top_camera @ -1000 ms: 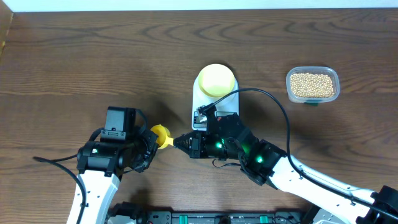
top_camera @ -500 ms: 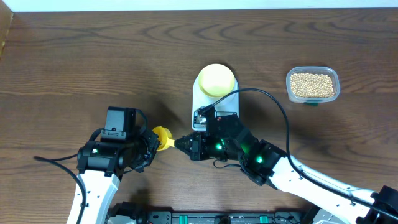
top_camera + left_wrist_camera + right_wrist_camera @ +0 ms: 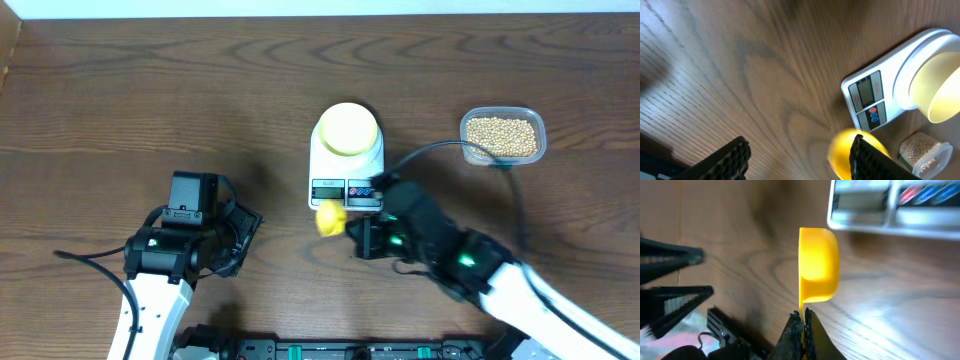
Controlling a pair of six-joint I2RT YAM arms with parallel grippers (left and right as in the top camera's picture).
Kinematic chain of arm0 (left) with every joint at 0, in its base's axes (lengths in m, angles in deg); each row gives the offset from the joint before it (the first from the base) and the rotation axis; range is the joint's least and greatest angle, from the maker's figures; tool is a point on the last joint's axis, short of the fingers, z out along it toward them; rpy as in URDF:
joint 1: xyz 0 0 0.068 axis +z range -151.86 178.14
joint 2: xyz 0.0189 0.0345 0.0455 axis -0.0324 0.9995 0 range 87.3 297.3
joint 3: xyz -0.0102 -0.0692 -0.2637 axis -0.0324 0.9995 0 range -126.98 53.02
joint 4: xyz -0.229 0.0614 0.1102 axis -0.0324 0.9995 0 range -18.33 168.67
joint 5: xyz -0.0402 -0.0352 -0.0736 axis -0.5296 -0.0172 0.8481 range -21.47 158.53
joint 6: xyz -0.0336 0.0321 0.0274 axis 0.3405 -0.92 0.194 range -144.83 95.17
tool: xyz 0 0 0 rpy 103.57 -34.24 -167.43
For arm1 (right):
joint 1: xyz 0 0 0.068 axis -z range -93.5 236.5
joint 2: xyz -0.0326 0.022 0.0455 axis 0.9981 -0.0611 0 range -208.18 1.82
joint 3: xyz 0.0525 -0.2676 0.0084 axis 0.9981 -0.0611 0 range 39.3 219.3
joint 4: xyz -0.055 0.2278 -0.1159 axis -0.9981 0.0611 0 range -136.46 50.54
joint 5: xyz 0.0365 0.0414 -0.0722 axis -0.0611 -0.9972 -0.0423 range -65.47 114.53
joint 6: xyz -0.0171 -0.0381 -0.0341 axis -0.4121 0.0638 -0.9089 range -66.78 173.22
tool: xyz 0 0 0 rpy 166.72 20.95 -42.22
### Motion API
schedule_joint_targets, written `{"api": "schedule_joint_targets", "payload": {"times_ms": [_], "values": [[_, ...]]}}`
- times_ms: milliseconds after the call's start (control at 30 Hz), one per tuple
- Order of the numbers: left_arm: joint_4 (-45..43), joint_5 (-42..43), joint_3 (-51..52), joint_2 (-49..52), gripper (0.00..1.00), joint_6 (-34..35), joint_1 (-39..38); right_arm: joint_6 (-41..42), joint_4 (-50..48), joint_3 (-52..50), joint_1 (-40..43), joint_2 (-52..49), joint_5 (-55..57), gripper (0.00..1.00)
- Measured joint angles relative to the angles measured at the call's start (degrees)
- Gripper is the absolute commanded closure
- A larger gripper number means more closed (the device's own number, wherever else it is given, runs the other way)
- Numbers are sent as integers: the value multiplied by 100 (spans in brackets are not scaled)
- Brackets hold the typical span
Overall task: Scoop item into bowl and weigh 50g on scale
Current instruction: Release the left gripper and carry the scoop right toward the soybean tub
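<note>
The right gripper (image 3: 352,233) is clamped tight on the thin handle of the yellow scoop (image 3: 331,217), fingers pressed together on it in the right wrist view. The cup pokes out toward the left of the frame, just below the front of the scale (image 3: 345,190) at centre. Over at lower left, the left gripper (image 3: 246,236) stands with its jaws wide apart, holding nothing, and bare table (image 3: 120,100) shows between it and the scoop. The pale yellow bowl (image 3: 347,128) sits squarely on the scale's round platform, upper centre. The beans (image 3: 502,136) lie heaped in the clear tub (image 3: 541,124) at upper right, apart from the scale.
</note>
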Motion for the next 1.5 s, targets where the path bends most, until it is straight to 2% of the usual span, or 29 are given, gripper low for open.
{"api": "schedule_joint_targets", "payload": {"times_ms": [233, 267, 333, 467, 600, 867, 1000, 1133, 1300, 1333, 1400, 1433, 1467, 1500], "values": [[7, -111, 0, 4, 32, 2, 0, -286, 1211, 0, 343, 1631, 192, 99], [2, -116, 0, 2, 23, 0, 0, -302, 1327, 0, 372, 1786, 208, 99], [2, -142, 0, 4, 18, 2, 0, -330, 1637, 0, 382, 2048, 214, 99], [50, -175, 0, 2, 18, 2, 0, -330, 2190, 0, 382, 2459, 210, 99], [111, -177, 0, 4, 15, 2, 0, -330, 2332, 0, 382, 2830, 210, 99], [284, -179, 0, 2, 17, 2, 0, -330, 2938, 0, 402, 3150, 216, 99], [341, -181, 0, 2, 30, -7, 0, -330, 3180, 0, 402, 3147, 219, 99], [348, -179, 0, 2, 31, -13, 0, -330, 3211, 0, 402, 3150, 236, 99], [348, -223, 0, 2, 40, -260, 0, -330, 3217, 0, 402, 3147, 258, 99], [350, -236, 0, 2, 45, -339, 0, -330, 3217, 0, 402, 3147, 275, 99], [343, -295, 0, 2, 63, -463, 0, -330, 3213, 0, 402, 3147, 361, 99], [337, -337, 0, 2, 74, -540, 0, -330, 3209, 0, 402, 3150, 420, 99], [282, -400, 0, 4, 92, -568, 0, -330, 3191, 0, 402, 3147, 546, 99], [186, -546, 0, 2, 93, -647, -4, -330, 3154, 0, 402, 3150, 782, 99]]}}
